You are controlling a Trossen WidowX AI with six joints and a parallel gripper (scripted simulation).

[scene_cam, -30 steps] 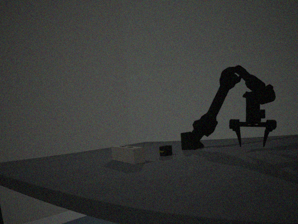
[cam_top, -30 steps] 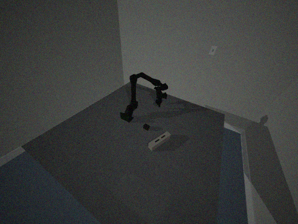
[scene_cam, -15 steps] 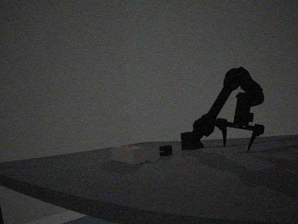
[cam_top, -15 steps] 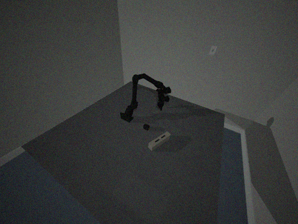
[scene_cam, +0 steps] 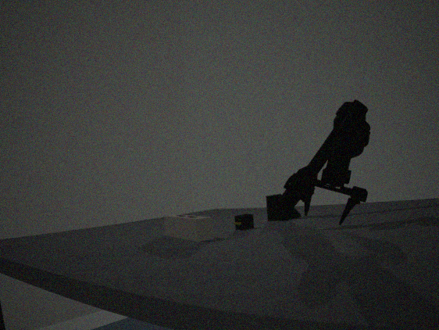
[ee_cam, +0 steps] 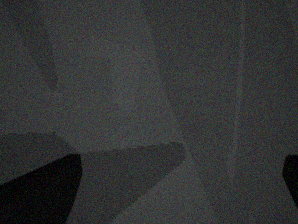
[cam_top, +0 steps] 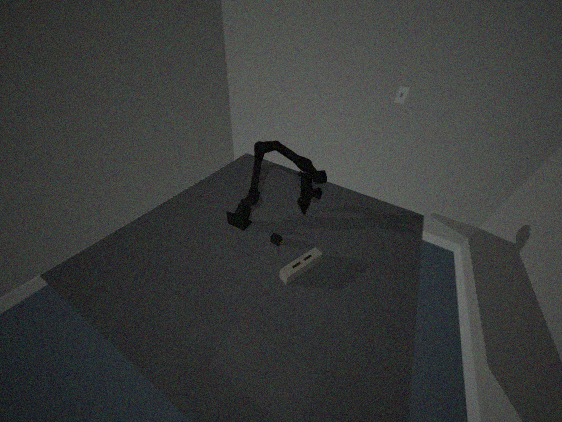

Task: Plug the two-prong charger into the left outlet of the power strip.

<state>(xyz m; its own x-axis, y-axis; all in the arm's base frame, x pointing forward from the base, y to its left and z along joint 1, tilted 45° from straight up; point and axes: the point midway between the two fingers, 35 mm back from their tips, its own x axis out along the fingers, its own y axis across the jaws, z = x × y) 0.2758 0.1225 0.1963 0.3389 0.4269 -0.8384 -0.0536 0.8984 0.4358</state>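
The charger (cam_top: pixel 276 239) (scene_cam: pixel 244 221) is a small black block with a yellowish spot, lying on the table between the arm's base and the power strip. The power strip (cam_top: pixel 295 270) (scene_cam: pixel 187 227) is a pale bar with two dark outlets on its top. My gripper (cam_top: pixel 304 212) (scene_cam: pixel 323 220) (ee_cam: pixel 183 165) is open and empty, pointing down above the table, away from the charger and on the far side of it from the strip. The wrist view shows only the two dark fingertips and shadows on the table; neither charger nor strip is in it.
The arm's base (cam_top: pixel 239 220) (scene_cam: pixel 278 208) stands close to the charger. The grey table (cam_top: pixel 200 310) (scene_cam: pixel 98 266) ends in a visible edge near the exterior view. A pale wall plate (cam_top: pixel 402 95) is on the wall behind. The scene is dim, with shadows.
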